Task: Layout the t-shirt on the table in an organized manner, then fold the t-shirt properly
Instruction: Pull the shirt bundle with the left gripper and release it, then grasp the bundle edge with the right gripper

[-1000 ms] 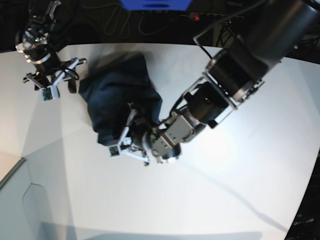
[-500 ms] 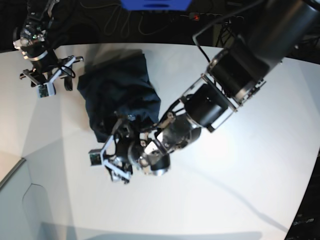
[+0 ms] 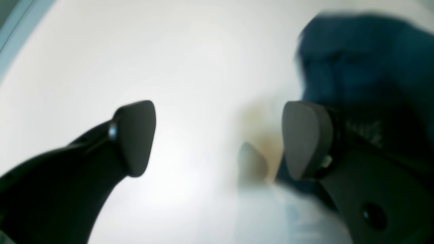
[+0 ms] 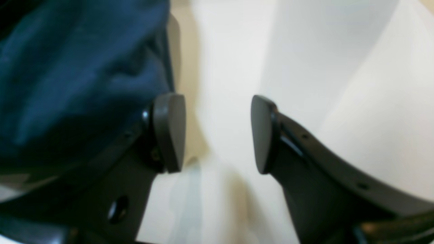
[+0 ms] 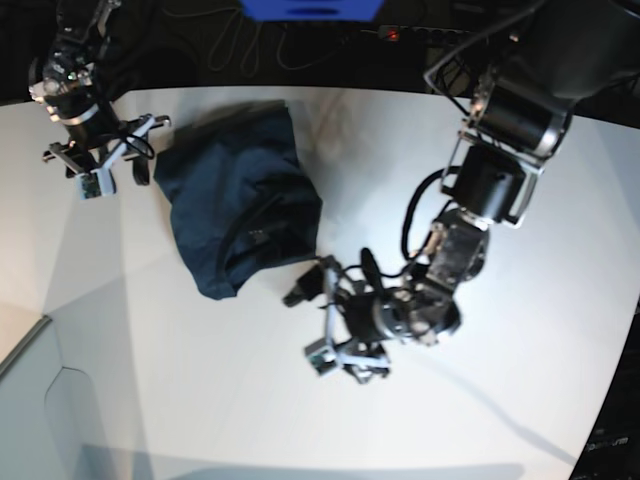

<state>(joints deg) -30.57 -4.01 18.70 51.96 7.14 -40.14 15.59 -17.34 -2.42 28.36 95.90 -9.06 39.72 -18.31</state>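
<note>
While the t-shirt (image 5: 238, 205) is lying bunched in a dark heap on the far-left part of the table (image 5: 500, 400), the right gripper (image 5: 95, 165) is hovering just off its left edge, jaws standing partly apart and holding nothing. Through the right wrist camera the cloth is filling the left of the frame, beside one finger, so the shirt lies to that gripper's side, not between its pads. Its long axis is running from the far edge toward the near left. Further right, the left gripper (image 5: 335, 325) is sitting just near and right of the heap's near corner, jaws spread wide and empty. I am judging both arms about equally close. Sleeves, collar and hem are hard to make out in the folds, and both wrist views are blurred.
</note>
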